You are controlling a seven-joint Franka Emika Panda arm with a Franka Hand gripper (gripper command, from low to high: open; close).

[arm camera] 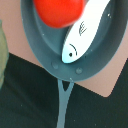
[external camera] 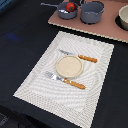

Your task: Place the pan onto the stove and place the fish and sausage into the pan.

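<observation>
Sitting on the stove (arm camera: 107,82) already, pan (arm camera: 40,42) with fish (arm camera: 82,32) and sausage (arm camera: 57,11) both lying inside; looking straight down from the wrist view, handle running away over the dark surface (arm camera: 25,100). Can't tell end effector opening, not showing anywhere.

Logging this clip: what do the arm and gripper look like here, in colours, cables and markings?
Nothing can be described: neither view shows any part of the arm or gripper. The exterior view holds the stove and the placemat; the wrist view shows the pan, fish and sausage.
</observation>
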